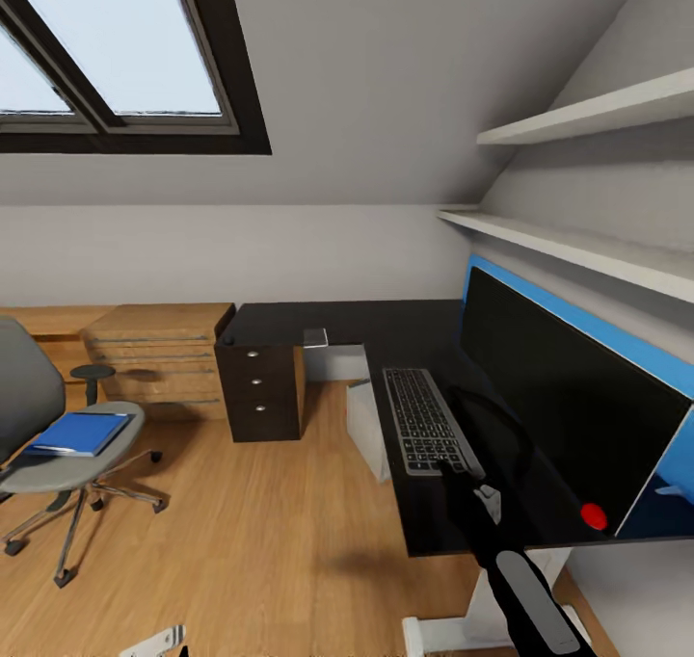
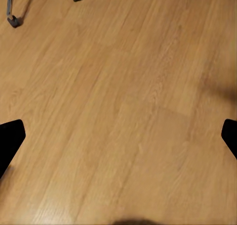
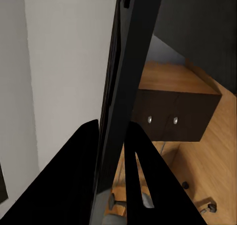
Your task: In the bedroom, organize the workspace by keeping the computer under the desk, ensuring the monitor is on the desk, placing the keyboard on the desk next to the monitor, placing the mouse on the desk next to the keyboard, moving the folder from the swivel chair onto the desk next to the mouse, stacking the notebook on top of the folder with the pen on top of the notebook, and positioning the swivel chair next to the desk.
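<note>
Right gripper (image 3: 116, 151) pinching near end of slim grey-and-black keyboard (image 1: 430, 419), held above black desk (image 1: 386, 325) left of wide black monitor (image 1: 569, 387); rigid, light (slippery edge, judged); left gripper (image 2: 118, 136) spread wide over floor.

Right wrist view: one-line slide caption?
Right gripper fingers straddling the keyboard's thin edge, dark drawer unit and wood floor beyond.

Desk (image 1: 318, 325) glossy black; floor (image 1: 260, 522) wood, matt; monitor (image 1: 559, 397) glossy.

Right end effector (image 3: 112, 151) fingers straddle thin dark keyboard (image 3: 129, 76) edge; drawer unit (image 3: 173, 113) beyond.
</note>
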Controlling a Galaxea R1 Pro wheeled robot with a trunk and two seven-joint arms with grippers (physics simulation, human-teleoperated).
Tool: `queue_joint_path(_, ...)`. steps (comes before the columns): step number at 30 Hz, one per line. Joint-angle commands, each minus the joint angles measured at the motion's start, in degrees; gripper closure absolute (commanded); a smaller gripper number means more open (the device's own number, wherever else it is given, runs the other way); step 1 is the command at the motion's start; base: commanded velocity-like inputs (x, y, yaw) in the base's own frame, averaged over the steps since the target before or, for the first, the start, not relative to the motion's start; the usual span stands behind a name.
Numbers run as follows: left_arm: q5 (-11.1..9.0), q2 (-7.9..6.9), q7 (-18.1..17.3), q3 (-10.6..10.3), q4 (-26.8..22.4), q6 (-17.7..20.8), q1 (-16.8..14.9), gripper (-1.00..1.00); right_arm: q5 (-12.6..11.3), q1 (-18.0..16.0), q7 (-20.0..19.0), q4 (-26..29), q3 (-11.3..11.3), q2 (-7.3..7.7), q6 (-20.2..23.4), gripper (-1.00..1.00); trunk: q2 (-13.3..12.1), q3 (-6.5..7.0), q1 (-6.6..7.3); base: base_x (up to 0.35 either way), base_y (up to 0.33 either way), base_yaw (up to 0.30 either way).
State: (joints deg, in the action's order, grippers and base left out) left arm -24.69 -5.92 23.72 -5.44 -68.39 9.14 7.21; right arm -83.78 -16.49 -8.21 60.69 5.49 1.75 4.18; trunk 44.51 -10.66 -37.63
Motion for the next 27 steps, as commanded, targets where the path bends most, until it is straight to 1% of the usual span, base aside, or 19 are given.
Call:
queue_joint_path(1,-0.36,-0.06,0.49,-0.18,-0.19,0.19,-0.01,-1.00,-0.58,-0.10,-0.09,-0.78,0.03,0.07,0.06,1.00,0.07,-0.07,-0.01,-0.005,-0.075,0.000)
queue_joint_path(5,-0.36,-0.13,0.42,-0.10,-0.25,0.18,-0.01,-1.00,-0.52,-0.50,0.26,-4.65,-0.04,0.09,0.04,1.00,0.07,-0.07,-0.01,0.028,-0.172,0.000)
queue_joint_path(7,-0.39,-0.14,0.46,-0.05,-0.38,0.18,-0.01,-1.00,-0.51,-0.54,0.28,-5.10,-0.04,0.09,0.04,1.00,0.07,-0.07,-0.01,0.011,-0.054,0.000)
queue_joint_path(9,-0.47,-0.14,0.53,-0.02,-1.58,0.21,-0.01,-1.00,-0.51,-0.55,0.29,-5.28,-0.04,0.10,0.04,1.00,0.07,-0.07,-0.01,0.004,-0.022,0.000)
queue_joint_path(10,-0.62,-0.07,0.61,-0.01,-3.90,0.33,-0.01,-1.00,-0.45,-0.63,0.30,-5.46,-0.08,0.22,-0.01,1.00,0.47,-0.25,-0.23,0.000,-0.002,0.000)
queue_joint_path(11,-0.65,-0.07,0.62,-0.01,-4.09,0.34,-0.01,-1.00,-0.44,-0.64,0.30,-5.50,-0.09,0.25,-0.13,1.00,0.87,-0.43,-0.45,0.000,-0.001,0.000)
queue_joint_path(27,-0.63,-0.06,0.71,-0.01,-4.30,0.35,-0.01,-1.00,-0.33,-0.74,0.30,-6.34,-0.05,0.19,-0.30,1.00,7.29,-3.30,-3.97,0.000,0.000,0.000)
